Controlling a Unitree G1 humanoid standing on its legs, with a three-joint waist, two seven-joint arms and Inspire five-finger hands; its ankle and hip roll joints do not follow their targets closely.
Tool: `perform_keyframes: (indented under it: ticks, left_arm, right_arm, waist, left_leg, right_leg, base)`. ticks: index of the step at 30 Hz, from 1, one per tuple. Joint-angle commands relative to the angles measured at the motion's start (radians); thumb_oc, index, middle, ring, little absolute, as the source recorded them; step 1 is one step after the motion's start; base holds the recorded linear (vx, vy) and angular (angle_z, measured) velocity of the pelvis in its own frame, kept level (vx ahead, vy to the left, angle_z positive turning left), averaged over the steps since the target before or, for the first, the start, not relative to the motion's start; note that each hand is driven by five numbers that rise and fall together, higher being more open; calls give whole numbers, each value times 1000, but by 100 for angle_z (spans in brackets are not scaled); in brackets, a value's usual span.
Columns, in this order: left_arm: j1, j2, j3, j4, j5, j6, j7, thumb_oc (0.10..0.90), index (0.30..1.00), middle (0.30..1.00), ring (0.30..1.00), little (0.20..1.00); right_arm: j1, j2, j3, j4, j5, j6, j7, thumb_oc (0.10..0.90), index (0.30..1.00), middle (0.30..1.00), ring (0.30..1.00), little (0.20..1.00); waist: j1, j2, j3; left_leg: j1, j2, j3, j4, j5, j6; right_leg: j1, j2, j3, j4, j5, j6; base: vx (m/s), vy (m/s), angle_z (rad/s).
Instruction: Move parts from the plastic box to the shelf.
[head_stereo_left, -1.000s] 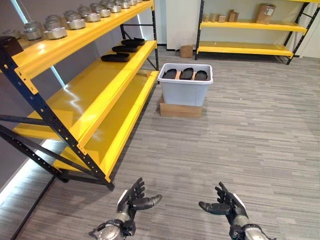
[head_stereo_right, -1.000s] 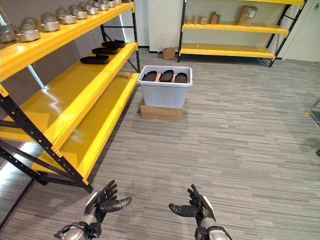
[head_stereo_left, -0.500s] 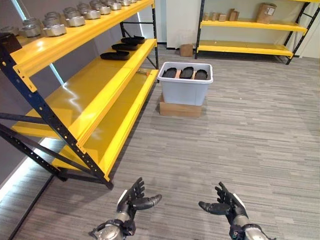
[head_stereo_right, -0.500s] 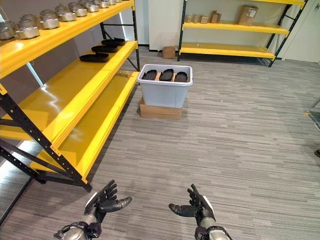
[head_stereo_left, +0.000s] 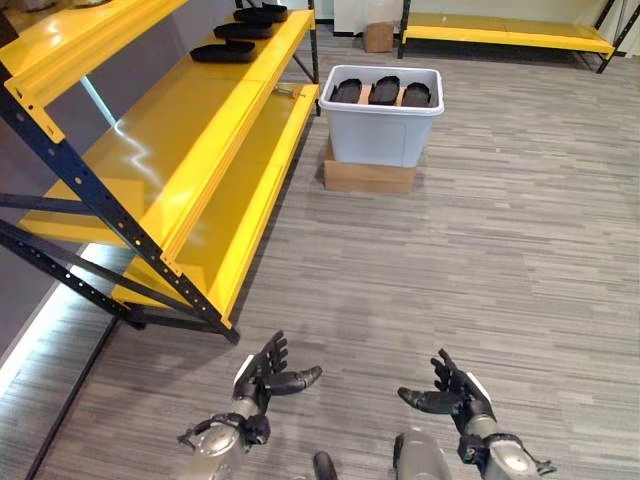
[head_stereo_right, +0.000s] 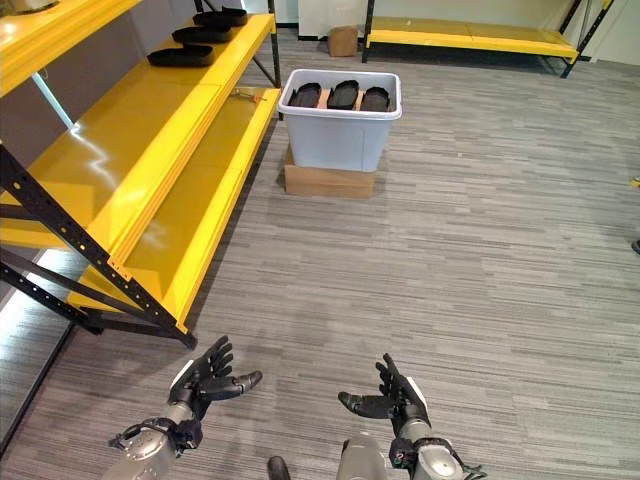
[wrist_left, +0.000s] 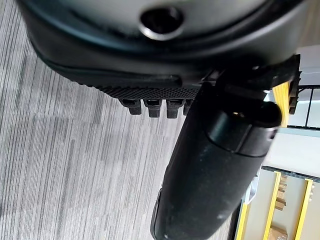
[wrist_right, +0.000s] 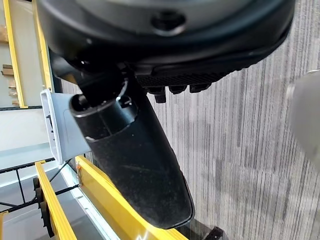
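A grey plastic box (head_stereo_left: 385, 135) stands on a flat cardboard base (head_stereo_left: 368, 177) far ahead on the floor. Three black oval parts (head_stereo_left: 384, 91) lie side by side in it. To the left runs the yellow shelf rack (head_stereo_left: 170, 140), with several of the same black parts (head_stereo_left: 222, 52) on the far end of its middle level. My left hand (head_stereo_left: 262, 374) and right hand (head_stereo_left: 452, 394) hover low over the floor near me, well short of the box. Both are open with spread fingers and hold nothing. The left wrist view shows the straight thumb (wrist_left: 215, 165) over bare floor.
A dark blue upright and diagonal braces (head_stereo_left: 100, 215) of the rack stand close on my left. A second yellow rack (head_stereo_left: 505, 30) and a small cardboard box (head_stereo_left: 378, 36) are at the back wall. Grey plank floor (head_stereo_left: 450, 260) stretches between my hands and the plastic box.
The whole picture has shifted: the camera now looks further down, so most of the top shelf has left the view. Both hands keep the same open pose.
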Motion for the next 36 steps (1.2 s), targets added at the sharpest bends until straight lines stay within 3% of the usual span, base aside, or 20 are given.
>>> perform_keyframes:
  ticks: [1,2,3,5,8,13,17,20,22,23,24,26,27,28,31,32,33,34,35,36]
  left_arm:
    - [-33,23,26,-92,-3,-91,-4,900,1000,1000,1000,1000]
    - [-33,23,26,-92,-3,-91,-4,900,1000,1000,1000,1000]
    - [-25,18,31,-90,0,-89,-8,900,1000,1000,1000,1000]
    - [-13,14,40,-102,6,-93,-13,900,1000,1000,1000,1000]
    - [-10,9,38,-100,14,-90,-21,900,1000,1000,1000,1000]
    - [-46,-15,18,-78,14,-96,-8,900,1000,1000,1000,1000]
    - [-45,-16,18,-79,4,-99,-9,900,1000,1000,1000,1000]
    - [-35,-16,25,-84,-11,-100,-3,900,1000,1000,1000,1000]
    - [-29,-16,24,-88,-25,-98,-4,900,1000,1000,1000,1000]
    - [-29,-15,25,-88,-25,-98,-4,900,1000,1000,1000,1000]
    - [-24,-15,25,-90,-29,-96,-6,900,1000,1000,1000,1000]
    - [-8,-7,22,-99,-34,-94,-9,900,1000,1000,1000,1000]
    - [-8,-7,22,-99,-34,-94,-9,900,1000,1000,1000,1000]
    - [7,-8,27,-101,-36,-90,-5,900,1000,1000,1000,1000]
    - [25,-6,33,-101,-38,-87,-4,900,1000,1000,1000,1000]
    - [44,-4,37,-103,-34,-85,-5,900,1000,1000,1000,1000]
    - [44,-4,37,-103,-34,-85,-5,900,1000,1000,1000,1000]
    - [48,-3,37,-104,-20,-86,-1,900,1000,1000,1000,1000]
    - [55,1,41,-105,-16,-85,-2,900,1000,1000,1000,1000]
    - [56,1,41,-105,-15,-85,-2,900,1000,1000,1000,1000]
  right_arm:
    - [-61,-11,-5,-69,46,-96,1,900,1000,1000,1000,1000]
    - [-61,-11,-5,-69,46,-96,1,900,1000,1000,1000,1000]
    - [-59,-17,1,-82,42,-94,3,900,1000,1000,1000,1000]
    - [-41,-27,-5,-93,20,-85,10,900,1000,1000,1000,1000]
    - [-28,-27,-12,-96,16,-83,12,900,1000,1000,1000,1000]
    - [-39,-56,-42,-97,19,-98,-5,900,1000,1000,1000,1000]
    - [-40,-64,-48,-99,25,-99,-4,900,1000,1000,1000,1000]
    - [-47,-78,-48,-104,24,-103,-1,900,1000,1000,1000,1000]
    - [-52,-85,-48,-98,27,-106,-2,900,1000,1000,1000,1000]
    - [-52,-84,-48,-98,27,-106,-1,900,1000,1000,1000,1000]
    - [-53,-87,-50,-98,30,-106,-3,900,1000,1000,1000,1000]
    - [-42,-97,-56,-103,33,-104,-2,900,1000,1000,1000,1000]
    - [-42,-97,-56,-103,33,-104,-2,900,1000,1000,1000,1000]
    - [-38,-91,-57,-100,35,-104,-12,900,1000,1000,1000,1000]
    - [-31,-89,-54,-95,33,-104,-13,900,1000,1000,1000,1000]
    - [-26,-91,-53,-94,25,-104,-12,900,1000,1000,1000,1000]
    - [-26,-91,-53,-94,25,-104,-12,900,1000,1000,1000,1000]
    - [-18,-92,-50,-88,15,-109,-12,900,1000,1000,1000,1000]
    - [-12,-96,-50,-83,13,-106,-8,900,1000,1000,1000,1000]
    - [-12,-97,-50,-83,13,-107,-8,900,1000,1000,1000,1000]
  waist:
    - [-14,-2,-35]
    - [-14,-2,-35]
    - [-20,-3,-36]
    - [-31,-13,-36]
    - [-29,-10,-40]
    - [-52,14,-80]
    - [-56,19,-90]
    - [-52,24,-104]
    - [-34,10,-92]
    - [-36,7,-95]
    - [-21,-2,-85]
    - [-1,-24,-63]
    - [-1,-24,-63]
    - [16,-38,-49]
    - [37,-50,-49]
    - [58,-53,-44]
    - [59,-54,-43]
    - [69,-41,-39]
    - [82,-34,-33]
    - [81,-35,-32]
  left_leg:
    - [42,36,-22,69,-115,-54]
    - [42,37,-22,69,-115,-54]
    - [83,29,-22,47,-131,-65]
    - [137,24,-30,40,-156,-82]
    - [157,31,-32,42,-170,-88]
    - [168,96,-28,133,-216,-117]
    - [171,120,-23,139,-201,-131]
    - [152,164,-16,217,-138,-162]
    - [48,198,-42,439,-9,-190]
    - [43,195,-44,438,-4,-189]
    - [2,194,-68,524,47,-196]
    - [-73,169,-102,644,84,-197]
    - [-73,169,-102,644,84,-197]
    - [-182,191,-66,600,21,-171]
    - [-238,190,-66,536,-9,-154]
    - [-282,203,-78,414,9,-153]
    - [-280,202,-77,413,10,-153]
    - [-310,225,-95,294,97,-172]
    - [-313,228,-132,239,140,-186]
    - [-308,226,-132,233,144,-187]
  right_leg:
    - [74,30,-41,-253,161,20]
    - [75,30,-42,-254,161,20]
    - [58,21,-47,-373,200,32]
    - [43,13,-59,-446,256,54]
    - [65,14,-77,-441,242,51]
    - [59,48,-102,-328,177,2]
    - [55,74,-97,-314,155,-10]
    - [73,125,-85,-313,109,-43]
    - [138,167,-65,-350,73,-93]
    - [136,164,-67,-354,78,-93]
    - [163,179,-58,-371,67,-111]
    - [214,186,-48,-397,51,-136]
    - [214,186,-48,-397,51,-136]
    - [259,171,-41,-422,42,-119]
    - [297,169,-21,-440,30,-111]
    - [327,165,-1,-446,18,-102]
    - [328,165,-1,-446,18,-102]
    - [348,180,6,-445,2,-99]
    - [367,188,21,-443,-7,-99]
    - [369,187,20,-443,-7,-99]
  base:
    - [140,-21,9]
    - [124,-63,4]
    - [280,-84,4]
    - [338,-113,3]
    - [153,-72,13]
    - [251,-160,47]
    - [161,-122,-1]
    - [188,-193,-8]
    - [141,-251,-30]
    - [103,-213,-26]
    - [71,-124,-34]
    - [133,-146,-40]
    - [208,-99,-28]
    - [184,-26,-14]
    - [171,20,2]
    - [202,65,-63]
    - [238,114,-81]
    - [235,96,-67]
    - [236,93,-41]
    - [193,58,-13]
